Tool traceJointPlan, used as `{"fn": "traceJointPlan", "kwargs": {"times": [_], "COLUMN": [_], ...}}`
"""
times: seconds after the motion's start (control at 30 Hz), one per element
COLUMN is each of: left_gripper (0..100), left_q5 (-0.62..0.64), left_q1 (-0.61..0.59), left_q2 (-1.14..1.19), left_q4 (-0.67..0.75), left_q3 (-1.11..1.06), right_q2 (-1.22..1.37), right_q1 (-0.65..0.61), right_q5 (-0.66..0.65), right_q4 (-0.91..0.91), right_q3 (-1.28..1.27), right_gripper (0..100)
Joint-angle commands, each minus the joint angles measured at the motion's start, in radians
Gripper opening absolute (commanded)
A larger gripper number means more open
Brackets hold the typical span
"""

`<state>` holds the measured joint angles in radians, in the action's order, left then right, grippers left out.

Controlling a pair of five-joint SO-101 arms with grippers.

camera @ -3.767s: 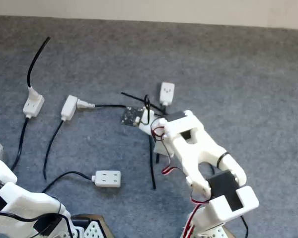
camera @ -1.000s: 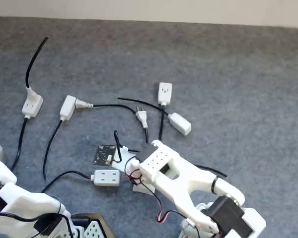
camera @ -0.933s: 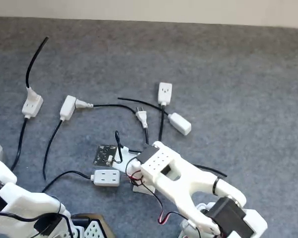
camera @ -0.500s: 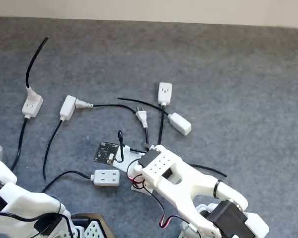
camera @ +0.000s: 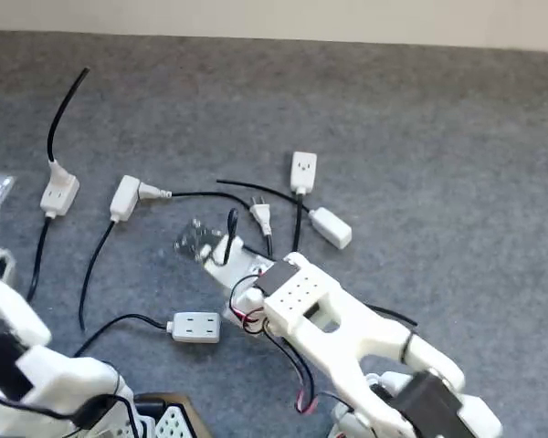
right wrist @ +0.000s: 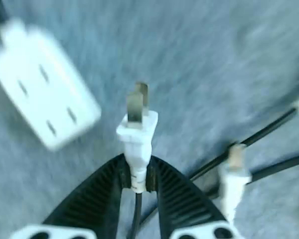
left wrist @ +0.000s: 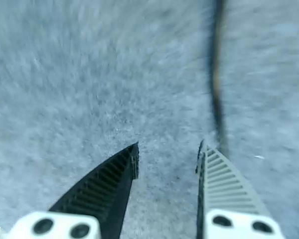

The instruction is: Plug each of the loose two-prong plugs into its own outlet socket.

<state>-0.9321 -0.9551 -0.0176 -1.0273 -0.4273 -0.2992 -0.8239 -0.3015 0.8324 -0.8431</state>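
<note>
My right gripper is shut on a white two-prong plug, its prongs pointing out ahead of the fingertips. A white outlet strip lies on the carpet off to one side of the prongs, not touching them. In the high view the right gripper hovers just to the right of the outlet strip. A second loose plug lies just beyond it. My left gripper is open over bare carpet beside a black cable.
Two white sockets lie behind the right arm. Two more white sockets with black cords lie at the left. The left arm stands at the near left corner. Grey carpet lies open at the right.
The right gripper has moved toward the front of the table and shut on the plug beside the outlet strip. The left arm has shifted and risen at the lower left.
</note>
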Motion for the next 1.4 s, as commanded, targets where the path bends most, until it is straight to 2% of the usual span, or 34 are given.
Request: {"fn": "traceJointPlan", "kwargs": {"times": [0.0,0.13,0.27,0.47,0.63,0.73,0.87,1.03,1.13,1.37], "left_gripper": [21,23,30,34,35,35,35,35,35,35], "left_q5": [0.083,0.187,0.288,0.399,0.482,0.516,0.551,0.585,0.615,0.644], "left_q1": [0.143,0.288,0.432,0.613,0.662,0.688,0.748,0.862,0.906,0.917], "left_q2": [-0.17,-0.335,-0.501,-0.76,-0.977,-1.092,-1.222,-1.392,-1.521,-1.733], "left_q4": [-0.172,-0.216,-0.285,-0.215,-0.066,-0.038,-0.063,-0.17,-0.222,-0.27], "left_q3": [0.093,0.097,0.094,-0.081,-0.308,-0.398,-0.479,-0.584,-0.654,-0.768], "right_q2": [-0.246,-0.492,-0.67,-0.687,-0.602,-0.572,-0.536,-0.501,-0.489,-0.493], "right_q1": [0.004,0.004,-0.038,-0.153,-0.208,-0.232,-0.232,-0.225,-0.193,-0.143], "right_q5": [0.063,0.104,0.106,0.11,0.114,0.141,0.149,0.198,0.272,0.299], "right_q4": [-0.117,-0.232,-0.242,-0.242,-0.243,-0.26,-0.265,-0.263,-0.263,-0.265], "right_q3": [-0.015,-0.182,-0.286,-0.346,-0.346,-0.348,-0.343,-0.341,-0.337,-0.334], "right_gripper": [0.7,0.7,0.7,0.6,0.6,0.6,0.6,0.6,0.6,0.6]}}
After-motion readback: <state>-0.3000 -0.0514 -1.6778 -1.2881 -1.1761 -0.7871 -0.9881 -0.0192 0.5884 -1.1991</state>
